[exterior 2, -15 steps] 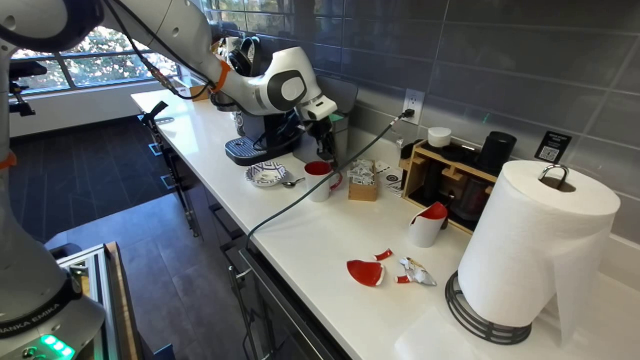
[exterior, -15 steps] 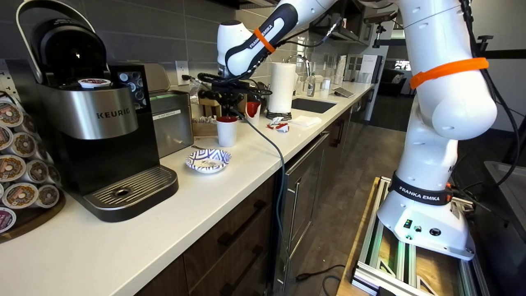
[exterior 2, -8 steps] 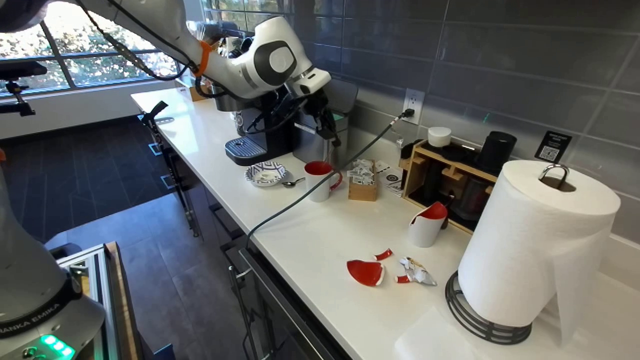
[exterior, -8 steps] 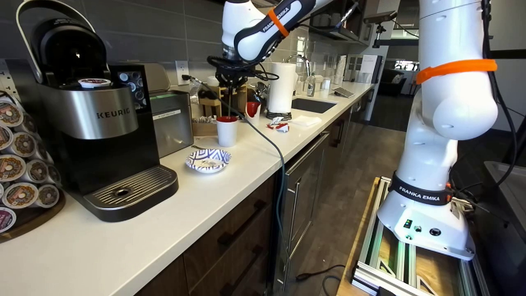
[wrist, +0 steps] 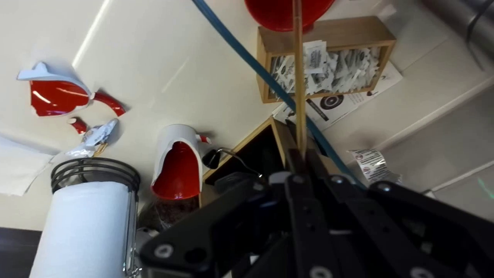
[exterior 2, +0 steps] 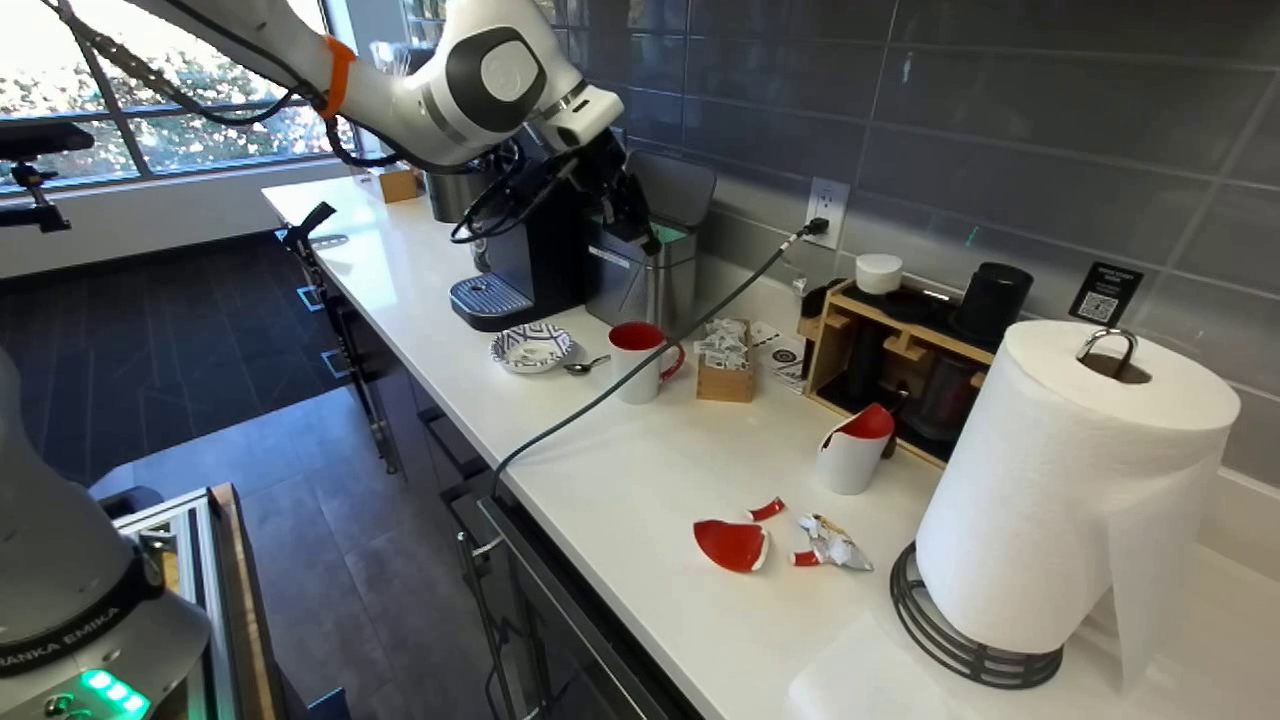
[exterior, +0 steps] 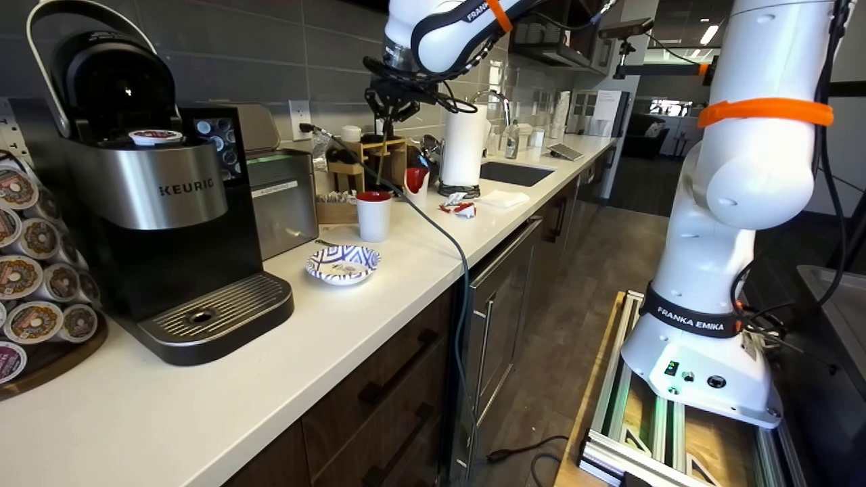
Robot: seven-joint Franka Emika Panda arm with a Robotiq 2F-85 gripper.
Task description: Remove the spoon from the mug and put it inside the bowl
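Observation:
My gripper is shut on the spoon, whose long thin tan handle runs away from the fingertips in the wrist view. Its far end is cut off there. In an exterior view my gripper is high above the mug and the spoon hangs down; whether its tip is clear of the rim I cannot tell. The mug is white with a red inside; it also shows in an exterior view and the wrist view. The bowl, white with blue pattern, stands beside the mug.
Another small spoon lies between bowl and mug. A blue cable crosses in front of the mug. A coffee machine, packet box, broken mug, red shards and paper-towel roll stand or lie around.
My gripper has risen from just over the mug, drawing the spoon upward with it. The arm has also shifted back a little. The mug and bowl have not moved.

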